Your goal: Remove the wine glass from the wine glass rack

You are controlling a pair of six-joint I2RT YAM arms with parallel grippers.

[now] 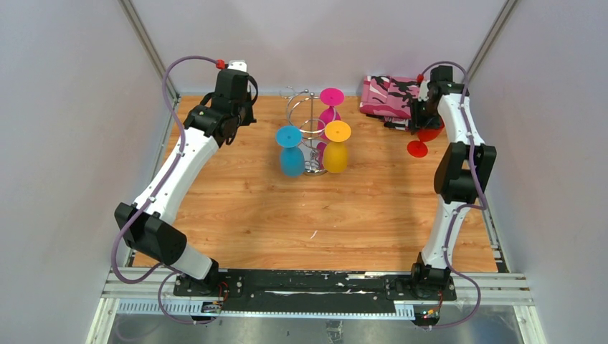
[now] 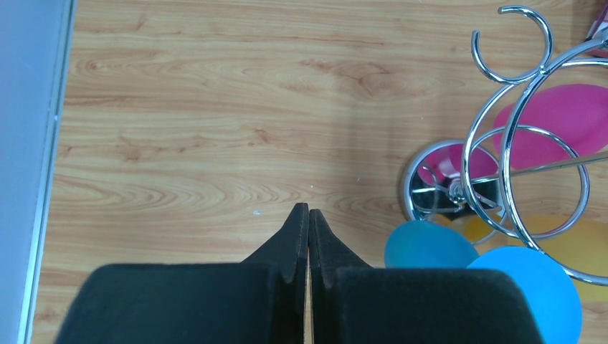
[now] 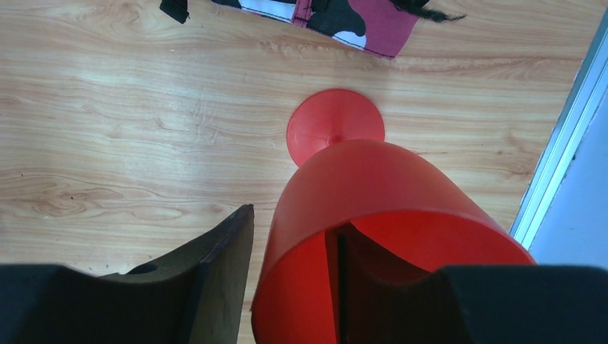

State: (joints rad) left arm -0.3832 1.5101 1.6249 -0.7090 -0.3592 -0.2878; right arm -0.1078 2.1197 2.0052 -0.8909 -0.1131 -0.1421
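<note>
At far right, right gripper (image 3: 292,222) is straddling rim of red wine glass (image 3: 387,186), jaws parted; left gripper (image 2: 308,213) closed. Probably light, slick: pinch bowl wall.

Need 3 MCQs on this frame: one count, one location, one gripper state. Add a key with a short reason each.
1. How many glasses hang on the wine glass rack?
A one
B five
C three

2. Where is the red wine glass?
A on the table, at the right gripper
B on the rack
C at the near edge

3. What state is the left gripper in?
A wide open
B shut, empty
C shut on a glass stem

Key:
1 C: the blue glass, yellow glass and pink glass hang there.
2 A: the right wrist view shows its wall between that gripper's parted jaws, off the rack.
3 B: its fingers meet with nothing between them.
</note>
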